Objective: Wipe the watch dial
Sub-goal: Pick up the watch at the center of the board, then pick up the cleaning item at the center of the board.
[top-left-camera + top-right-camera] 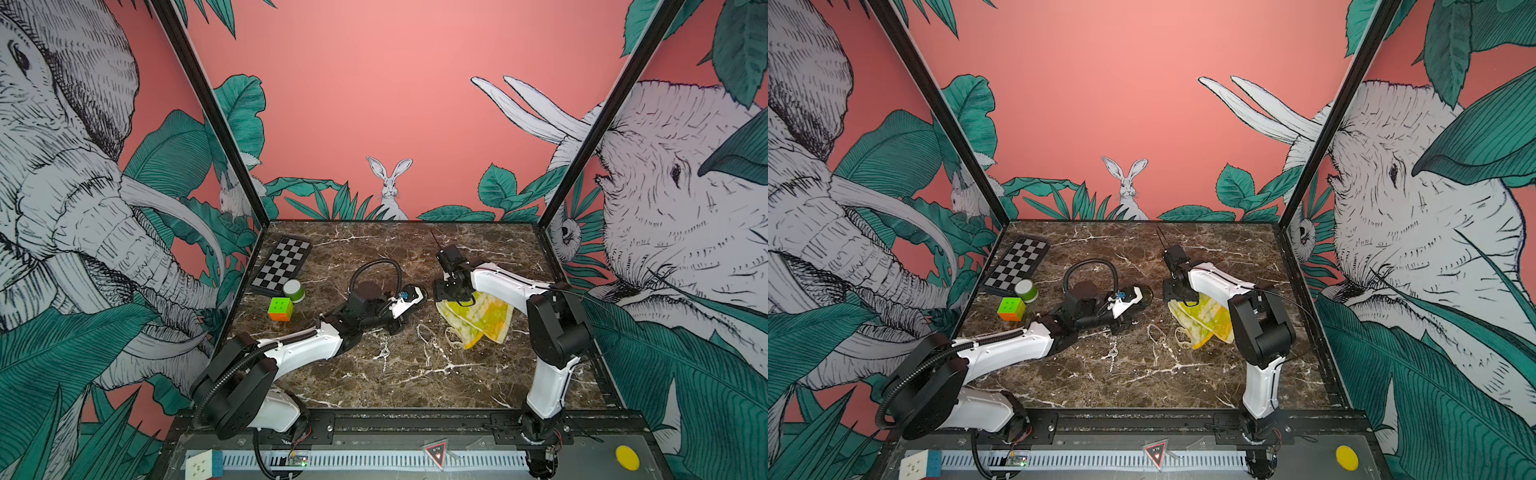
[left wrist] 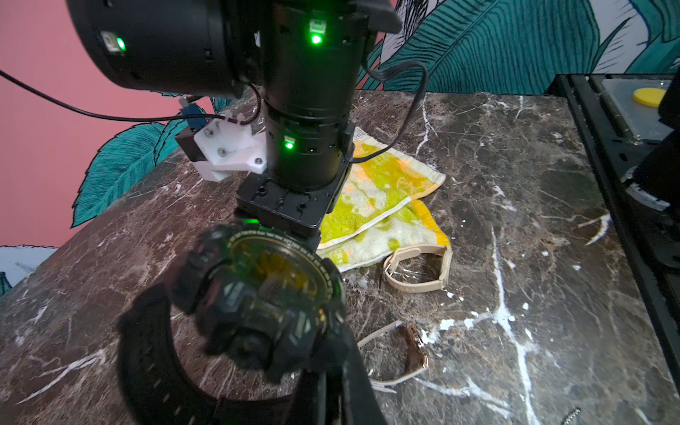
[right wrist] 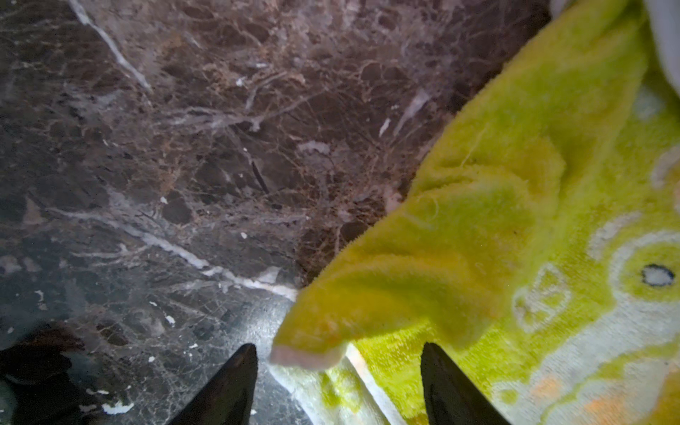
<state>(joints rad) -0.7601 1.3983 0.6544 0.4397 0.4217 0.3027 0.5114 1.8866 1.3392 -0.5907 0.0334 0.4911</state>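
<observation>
A black watch (image 2: 276, 279) with a round dial hangs above the marble table (image 2: 515, 184), dial turned toward the right arm. My left gripper (image 2: 331, 397) is shut on its black strap. Both top views show the watch (image 1: 420, 293) (image 1: 1144, 293) at the tip of the left gripper (image 1: 409, 299). A yellow-green towel (image 1: 482, 320) (image 3: 515, 220) lies crumpled at mid-right. My right gripper (image 3: 336, 353) (image 1: 459, 299) points down at the towel's back left corner, open, its two black fingertips either side of a folded corner.
A beige watch (image 2: 415, 268) and a thin-strapped watch (image 2: 415, 342) lie next to the towel. A small chain (image 1: 385, 353) lies to the left of them. At the back left are a chessboard (image 1: 282, 262), a green-and-white cylinder (image 1: 294, 289) and a colour cube (image 1: 280, 308).
</observation>
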